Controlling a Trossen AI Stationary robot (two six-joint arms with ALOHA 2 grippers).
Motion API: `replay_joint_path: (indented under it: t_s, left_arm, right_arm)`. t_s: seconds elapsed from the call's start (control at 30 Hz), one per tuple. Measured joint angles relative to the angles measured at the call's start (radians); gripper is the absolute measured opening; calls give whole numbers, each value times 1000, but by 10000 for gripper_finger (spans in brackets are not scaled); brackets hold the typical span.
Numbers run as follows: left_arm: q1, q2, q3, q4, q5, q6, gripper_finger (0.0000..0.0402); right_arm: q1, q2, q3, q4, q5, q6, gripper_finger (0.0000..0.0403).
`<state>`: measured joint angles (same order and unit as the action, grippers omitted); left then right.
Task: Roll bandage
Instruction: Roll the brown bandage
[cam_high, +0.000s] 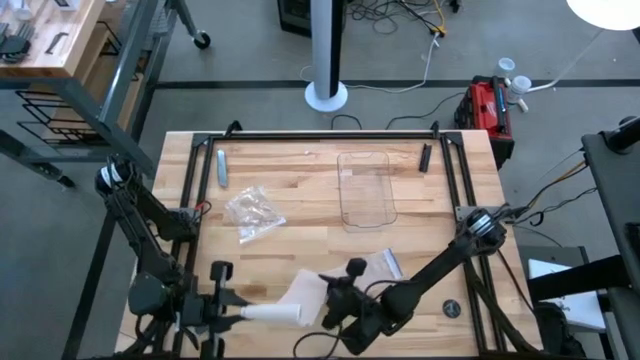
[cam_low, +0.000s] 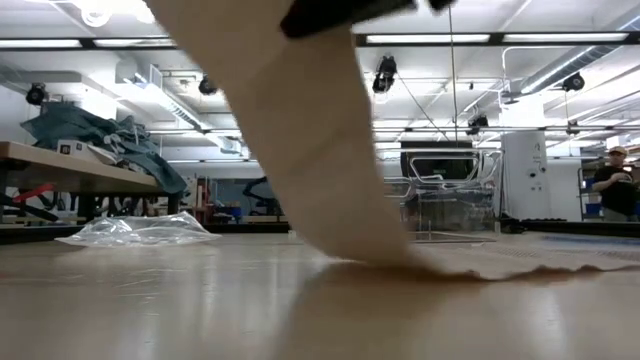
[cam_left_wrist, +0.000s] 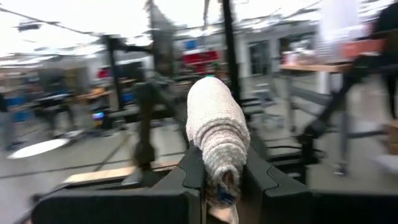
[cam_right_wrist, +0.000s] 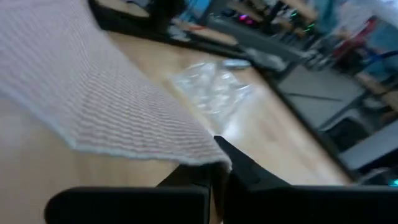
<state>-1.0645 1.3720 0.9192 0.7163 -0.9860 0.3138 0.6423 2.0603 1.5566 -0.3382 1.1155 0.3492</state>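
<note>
No brand, label or writing can be read on anything in these views.

The bandage (cam_high: 285, 312) lies at the near edge of the bench (cam_high: 300, 235), between the two arms. Its rolled part is a whitish cylinder clenched at one end by the left gripper (cam_high: 222, 305), near the bench's near left corner; in the left wrist view the roll (cam_left_wrist: 216, 127) sticks straight out from between that gripper's dark fingers (cam_left_wrist: 189, 171). The loose end of the strip spreads from the roll toward the right gripper (cam_high: 335, 295), which grasps it at an edge; the right wrist view shows the gauze weave (cam_right_wrist: 93, 99) pinched between the closed fingers (cam_right_wrist: 245, 168). In the low view the strip (cam_low: 310, 140) hangs from above and trails onto the wood.

The wrinkly clear plastic wrapper (cam_high: 252, 212) lies left of the bench's middle, well apart from both grippers. The clear rectangular tray (cam_high: 367, 188) sits toward the far edge, right of centre. A small grey-blue tool (cam_high: 220, 165) lies near the far left corner, a short dark object (cam_high: 425, 158) near the far right corner. The bandage's loose end (cam_high: 385, 263) rests just beside the right arm, and a dark round disc (cam_high: 452, 309) lies near the near right corner. Bare wood stays open across the middle, between wrapper, tray and grippers. A person (cam_low: 612, 185) stands in the room beyond.
</note>
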Motion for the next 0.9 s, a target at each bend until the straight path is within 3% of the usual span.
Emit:
replay_joint_path:
  t_s: [0.2, 0.27, 0.47, 0.53, 0.7, 0.9]
  left_arm:
    - [0, 4, -2, -144, 244, -164, 34]
    - [0, 27, -3, -183, 278, -212, 34]
    - [27, 108, -7, -220, 265, -306, 34]
    - [47, 126, -7, -222, 262, -321, 34]
    - [100, 146, -6, -291, 217, -394, 34]
    - [155, 146, -6, -387, 169, -466, 34]
  right_arm:
    - [0, -83, 57, -45, 138, -187, 1]
    - [-1, -106, 90, -46, 166, -273, 1]
    - [0, -127, 256, 18, 165, -596, 1]
    - [4, -127, 314, 50, 118, -683, 1]
    - [22, -115, 433, 67, 7, -761, 0]
    - [74, -114, 469, 67, -100, -758, 0]
